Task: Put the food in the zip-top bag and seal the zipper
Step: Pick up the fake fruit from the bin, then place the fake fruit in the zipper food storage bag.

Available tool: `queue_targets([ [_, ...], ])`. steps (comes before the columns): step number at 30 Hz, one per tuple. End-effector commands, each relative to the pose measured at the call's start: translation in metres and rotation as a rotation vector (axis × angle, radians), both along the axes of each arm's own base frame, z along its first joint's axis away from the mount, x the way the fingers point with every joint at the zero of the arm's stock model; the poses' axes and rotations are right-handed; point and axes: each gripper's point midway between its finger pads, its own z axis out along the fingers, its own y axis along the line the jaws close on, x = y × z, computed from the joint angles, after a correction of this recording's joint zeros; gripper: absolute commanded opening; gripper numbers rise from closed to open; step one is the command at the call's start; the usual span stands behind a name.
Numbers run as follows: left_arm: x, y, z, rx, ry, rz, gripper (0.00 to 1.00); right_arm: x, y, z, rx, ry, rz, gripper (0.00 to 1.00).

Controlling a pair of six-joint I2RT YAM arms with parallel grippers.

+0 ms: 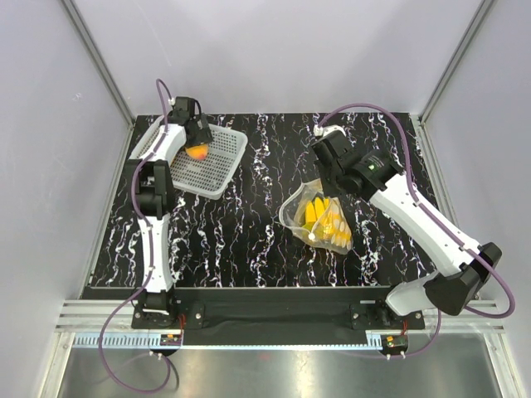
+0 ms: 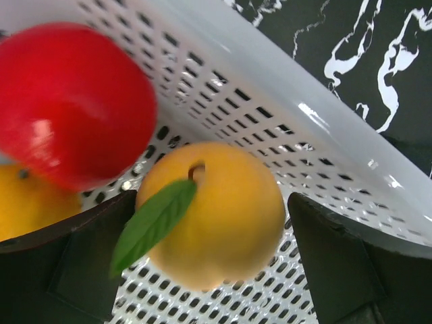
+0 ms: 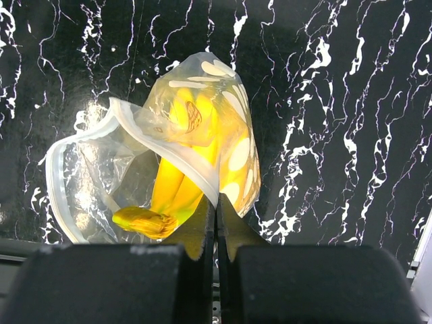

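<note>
In the left wrist view, a yellow-orange round fruit (image 2: 216, 216) with a green leaf lies in the white perforated basket (image 2: 324, 128). My left gripper (image 2: 212, 270) is open and straddles it, with a gap on the right side. A red fruit (image 2: 67, 101) and part of another orange fruit (image 2: 23, 202) lie just beyond on the left. The clear zip-top bag (image 3: 94, 175) hangs from my right gripper with the yellow bananas (image 3: 179, 182) inside. My right gripper (image 3: 217, 202) is shut on the zipper strip (image 3: 172, 152) at the mouth, which gapes open to the left. From above, the bag (image 1: 294, 211) hangs mid-table.
The basket (image 1: 220, 166) stands at the back left of the black marbled table (image 1: 249, 224), with the left gripper (image 1: 197, 137) over it. The right arm (image 1: 415, 215) reaches in from the right. Grey walls enclose the table on three sides.
</note>
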Motion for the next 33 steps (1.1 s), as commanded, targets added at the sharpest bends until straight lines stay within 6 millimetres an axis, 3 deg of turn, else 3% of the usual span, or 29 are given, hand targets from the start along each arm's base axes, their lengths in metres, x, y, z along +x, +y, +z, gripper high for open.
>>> queue_targets([
  [1,0.016,-0.013,0.019,-0.066,-0.048,-0.058,0.93,0.0,0.0,0.016,0.037,-0.054,0.013,0.0],
  [3,0.013,-0.014,0.022,-0.073,-0.052,-0.062,0.84,-0.001,0.0,0.017,0.045,-0.061,0.016,0.0],
  [6,0.006,-0.013,0.049,-0.073,-0.119,-0.069,0.65,-0.001,-0.001,0.015,0.039,-0.057,0.011,0.0],
  [10,-0.01,-0.013,0.103,-0.105,-0.235,-0.085,0.62,-0.001,-0.002,0.012,0.032,-0.046,0.005,0.0],
  [11,-0.021,-0.014,0.127,-0.111,-0.273,-0.085,0.62,-0.001,-0.002,0.011,0.026,-0.042,0.002,0.0],
  [13,-0.032,-0.016,0.153,-0.127,-0.321,-0.094,0.62,-0.001,-0.003,0.009,0.018,-0.034,-0.002,0.0],
  [14,-0.041,-0.022,0.154,-0.154,-0.315,-0.114,0.62,0.0,-0.002,0.007,0.014,-0.03,-0.004,0.0],
  [15,-0.054,-0.031,0.184,-0.195,-0.37,-0.15,0.62,-0.001,-0.003,0.008,0.011,-0.029,-0.007,0.0],
  [16,-0.061,-0.036,0.194,-0.22,-0.39,-0.171,0.62,0.0,-0.003,0.008,0.008,-0.026,-0.007,0.0],
  [17,-0.073,-0.044,0.188,-0.246,-0.372,-0.193,0.62,0.0,-0.002,0.007,0.006,-0.022,-0.008,0.0],
  [18,-0.091,-0.054,0.217,-0.287,-0.427,-0.228,0.62,-0.001,-0.002,0.009,0.007,-0.023,-0.007,0.0],
  [19,-0.1,-0.067,0.224,-0.308,-0.453,-0.262,0.63,0.0,-0.002,0.008,0.006,-0.02,-0.007,0.0],
  [20,-0.116,-0.076,0.213,-0.328,-0.432,-0.279,0.63,0.0,-0.002,0.009,0.003,-0.022,-0.008,0.0],
  [21,-0.127,-0.085,0.217,-0.363,-0.443,-0.29,0.63,0.0,-0.003,0.009,0.003,-0.021,-0.011,0.0],
  [22,-0.148,-0.105,0.245,-0.404,-0.52,-0.361,0.63,-0.001,-0.004,0.009,0.0,-0.018,-0.013,0.0],
  [23,-0.163,-0.115,0.231,-0.433,-0.495,-0.381,0.63,-0.001,-0.004,0.009,0.002,-0.019,-0.014,0.0],
  [28,-0.238,-0.185,0.256,-0.534,-0.559,-0.561,0.64,-0.005,-0.009,0.003,-0.003,-0.012,-0.027,0.0],
  [31,-0.277,-0.214,0.268,-0.576,-0.603,-0.643,0.65,-0.006,-0.011,0.003,-0.009,-0.014,-0.033,0.0],
  [32,-0.287,-0.219,0.263,-0.587,-0.603,-0.658,0.65,-0.006,-0.012,0.001,-0.012,-0.011,-0.035,0.0],
  [33,-0.297,-0.222,0.27,-0.61,-0.629,-0.664,0.65,-0.007,-0.012,0.003,-0.011,-0.014,-0.034,0.0],
])
